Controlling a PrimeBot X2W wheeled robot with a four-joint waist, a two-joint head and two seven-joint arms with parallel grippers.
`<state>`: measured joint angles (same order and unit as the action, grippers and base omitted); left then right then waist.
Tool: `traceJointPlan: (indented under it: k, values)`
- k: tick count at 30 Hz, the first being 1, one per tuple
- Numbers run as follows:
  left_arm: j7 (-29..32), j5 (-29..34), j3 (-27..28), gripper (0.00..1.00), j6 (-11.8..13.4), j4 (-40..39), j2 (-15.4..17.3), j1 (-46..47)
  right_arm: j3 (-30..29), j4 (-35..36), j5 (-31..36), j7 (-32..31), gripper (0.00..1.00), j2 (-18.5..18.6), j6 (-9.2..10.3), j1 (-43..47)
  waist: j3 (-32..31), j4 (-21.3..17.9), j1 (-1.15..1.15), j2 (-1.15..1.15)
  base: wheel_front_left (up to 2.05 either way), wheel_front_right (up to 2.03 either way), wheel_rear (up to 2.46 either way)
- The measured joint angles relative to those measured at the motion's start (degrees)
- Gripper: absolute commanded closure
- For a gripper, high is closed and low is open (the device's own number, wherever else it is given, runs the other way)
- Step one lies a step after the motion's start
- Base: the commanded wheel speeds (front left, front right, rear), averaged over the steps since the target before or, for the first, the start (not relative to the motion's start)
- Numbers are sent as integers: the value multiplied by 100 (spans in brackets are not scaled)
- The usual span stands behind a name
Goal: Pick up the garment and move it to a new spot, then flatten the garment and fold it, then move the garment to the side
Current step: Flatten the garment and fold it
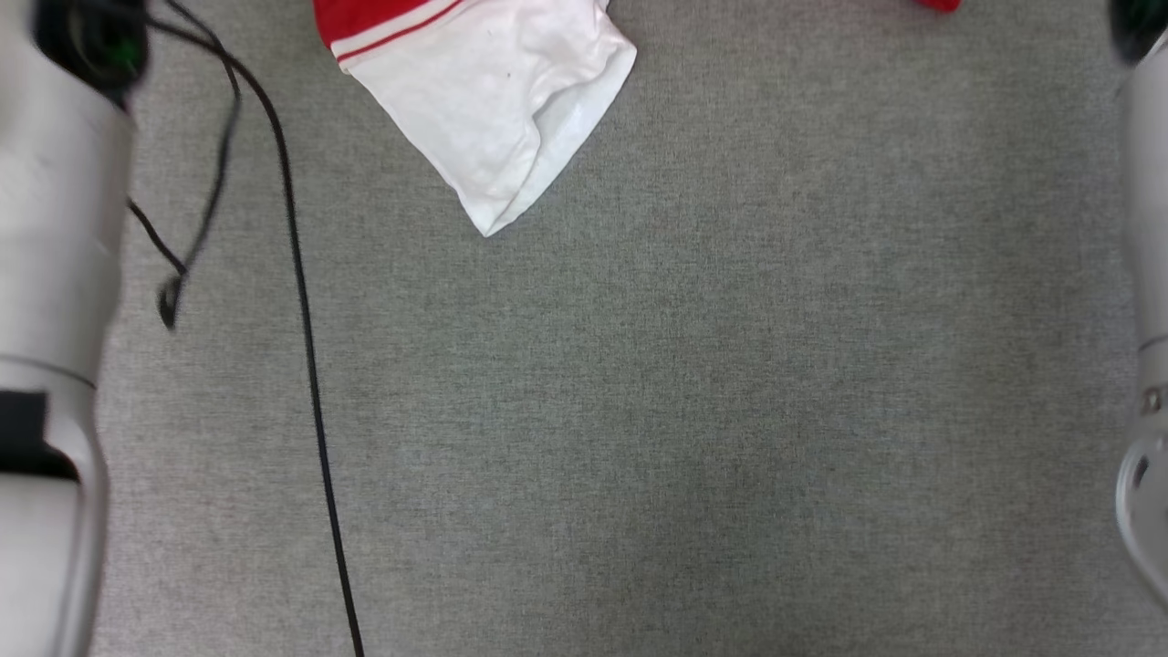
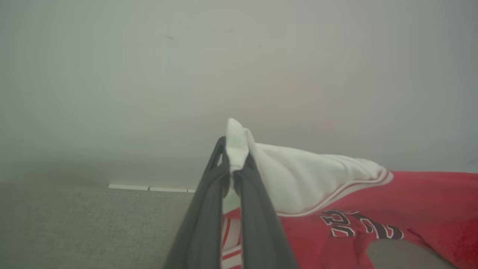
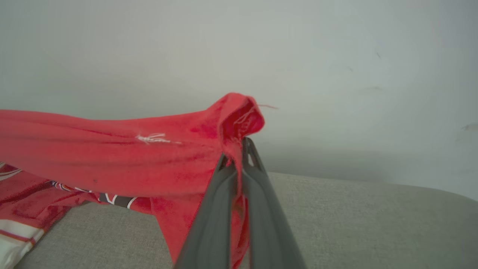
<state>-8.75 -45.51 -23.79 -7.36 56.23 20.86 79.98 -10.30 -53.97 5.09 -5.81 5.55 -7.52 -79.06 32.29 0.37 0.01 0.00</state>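
The garment (image 1: 493, 109) is a red jersey T-shirt with white sleeves edged in red stripes. In the head view one white sleeve hangs down from the top edge over the grey carpet. My left gripper (image 2: 234, 157) is shut on the tip of a white sleeve, and the garment (image 2: 373, 209) stretches away to the right, showing black numerals outlined in white. Red cloth is pinched in my shut right gripper (image 3: 236, 157), from which the garment (image 3: 112, 157) spans leftward and sags toward the carpet. A small red scrap of it (image 1: 940, 5) peeks in at the head view's top right.
Grey carpet (image 1: 684, 411) lies below. A black cable (image 1: 306, 347) runs down the left side beside my pale left forearm (image 1: 50, 319). My right forearm (image 1: 1150, 319) lines the right edge. A pale wall (image 3: 336, 74) stands behind the garment.
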Motion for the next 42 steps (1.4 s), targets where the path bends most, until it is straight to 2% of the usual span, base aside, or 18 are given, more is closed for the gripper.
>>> traceJointPlan:
  k: [4,12,21,24,30,36,42]
  values:
    - [60,-335,-234,100,-5,-5,-78,-746,43,-314,-80,260,100,-7,0,599,-215,10,0,0,0,0,0]
    - [-12,-856,-735,100,-7,-325,-27,-2559,143,-700,-412,681,100,37,0,1945,-893,35,-1,0,0,0,0]
    - [-332,-1116,-901,100,-14,-635,140,-4340,443,-646,-979,872,100,156,-2,3541,-1850,73,-2,0,0,0,0]
    - [-392,-1159,-909,100,89,-858,200,-4915,558,-446,-1199,880,100,175,-3,4090,-2185,85,-2,0,0,0,0]
    - [-315,-1287,-925,100,530,-1685,428,-6052,702,248,-1638,727,100,264,-4,5291,-2811,119,-3,0,0,0,0]
    - [-79,-1482,-895,100,1310,-3020,767,-7364,670,1351,-1833,322,100,300,-5,6539,-3327,131,-3,0,0,0,0]
    - [133,-1690,-770,100,2097,-4401,1152,-8434,363,2842,-1863,-230,100,174,-5,7710,-3514,116,-2,0,0,0,0]
